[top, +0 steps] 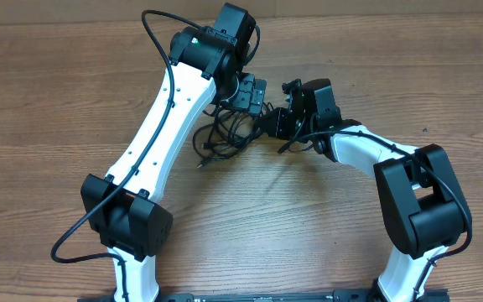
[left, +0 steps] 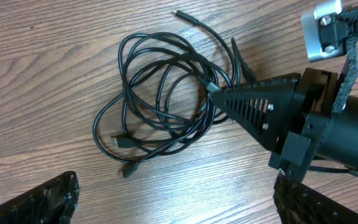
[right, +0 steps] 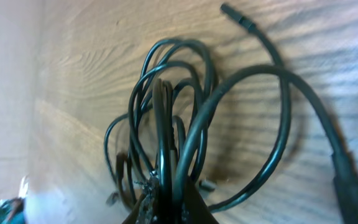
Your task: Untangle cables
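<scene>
The cables (top: 225,134) lie in a looping, crossed heap on the wooden surface (top: 57,75), between the two arms and under the left wrist. In the left wrist view several overlapping loops are seen, with small plug ends (left: 120,142) at the heap's lower left and one free end (left: 182,14) stretched out at the top.

The step in hand is judged to be the seizing of a strand at the heap's right edge; little of the untangling appears done, since the loops are laid over one another.

The right pincer (left: 219,93) is clenched, its jaws brought together on a strand or two of the cables; in the right wrist view dark cords are seen running out of the closed tips. The left pincer (left: 176,202) is released, spread wide above the heap, and nothing is touched by it.

The next move is judged to call for the pinched strand to be drawn slowly outward; the rest would need to be pinned or caught by the left pincer, lest the whole heap be dragged along.
</scene>
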Action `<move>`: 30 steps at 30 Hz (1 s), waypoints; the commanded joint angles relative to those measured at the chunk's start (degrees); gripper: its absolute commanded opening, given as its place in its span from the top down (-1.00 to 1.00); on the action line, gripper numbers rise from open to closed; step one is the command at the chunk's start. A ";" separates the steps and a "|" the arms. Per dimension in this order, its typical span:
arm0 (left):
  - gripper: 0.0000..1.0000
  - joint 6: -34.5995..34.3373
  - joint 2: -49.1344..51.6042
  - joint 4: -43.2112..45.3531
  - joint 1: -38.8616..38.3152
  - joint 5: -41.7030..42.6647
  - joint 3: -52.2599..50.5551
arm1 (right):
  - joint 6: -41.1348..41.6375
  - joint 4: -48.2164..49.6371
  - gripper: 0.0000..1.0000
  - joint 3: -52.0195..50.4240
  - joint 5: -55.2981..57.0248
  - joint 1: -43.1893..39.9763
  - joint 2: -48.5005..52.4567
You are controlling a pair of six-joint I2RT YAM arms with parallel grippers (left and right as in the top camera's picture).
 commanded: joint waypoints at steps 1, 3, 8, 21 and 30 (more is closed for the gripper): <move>-1.00 -0.79 -0.09 0.22 -0.11 -0.57 0.44 | 0.07 -0.85 0.92 1.33 -6.19 -0.13 0.90; -1.00 -0.79 -0.09 0.22 -0.11 -0.57 0.44 | 0.09 -1.11 0.92 1.33 -10.49 -0.68 0.31; -1.00 -0.79 -0.09 0.22 -0.11 -0.57 0.44 | 0.07 -6.40 0.92 1.36 -13.33 -2.58 -5.51; -1.00 -0.79 -0.09 0.22 -0.11 -0.57 0.44 | 0.04 -21.33 0.92 1.40 -13.33 -9.70 -33.94; -1.00 -0.79 -0.09 0.22 -0.11 -0.57 0.44 | 2.14 -21.59 0.92 1.40 -10.19 -9.73 -38.32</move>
